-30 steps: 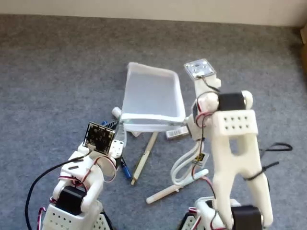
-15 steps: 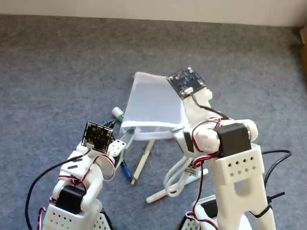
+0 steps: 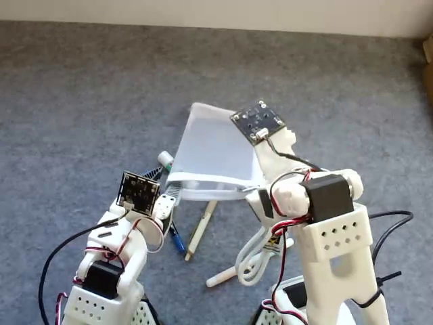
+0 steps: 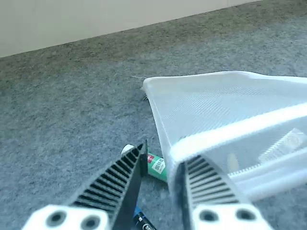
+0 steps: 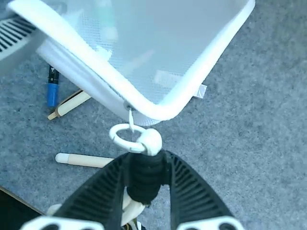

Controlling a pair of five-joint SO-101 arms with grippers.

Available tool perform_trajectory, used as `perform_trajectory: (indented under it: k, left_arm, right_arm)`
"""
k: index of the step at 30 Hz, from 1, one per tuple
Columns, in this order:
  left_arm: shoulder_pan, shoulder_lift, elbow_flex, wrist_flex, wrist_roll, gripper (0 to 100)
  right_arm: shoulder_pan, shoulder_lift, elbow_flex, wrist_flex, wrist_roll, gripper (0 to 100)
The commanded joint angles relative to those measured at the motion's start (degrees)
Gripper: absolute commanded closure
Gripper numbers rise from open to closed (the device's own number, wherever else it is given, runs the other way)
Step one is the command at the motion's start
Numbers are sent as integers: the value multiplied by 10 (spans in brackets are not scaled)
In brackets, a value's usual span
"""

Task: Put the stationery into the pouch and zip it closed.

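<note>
1. Grey carpet (image 3: 81,101); pouch (image 3: 213,149) mid-carpet, pens (image 3: 230,274) loose beside it.
2. Pouch looks light, floppy mesh; best gripped at rim or zip pull (image 5: 139,139).
3. Left gripper (image 4: 160,177) jaws slightly spread at pouch corner; right gripper (image 5: 145,162) jaws pinching zip pull.

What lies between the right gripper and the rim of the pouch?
In the right wrist view, a white ring on a short cord links the pouch rim to the pull held in the right gripper.

Lighting: bright and diffuse. Soft shadows are cast on the carpet (image 3: 81,101) beneath the pouch (image 3: 216,152); mild glare is noted along its white rim.
</note>
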Motion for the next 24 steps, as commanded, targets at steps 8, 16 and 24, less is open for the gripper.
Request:
perform_trajectory:
  k: [8, 16, 24]
  left_arm:
    - [-13, -8, -37, -11, -4, 993]
    - [-13, -8, -160, 123, -25, 993]
    - [-46, -6, -193, 142, -84, 990]
  right_arm:
    - [-1, -22, -5, -6, 9, 988]
    - [0, -19, -5, -9, -67, 844]
    - [64, -18, -4, -82, -110, 806]
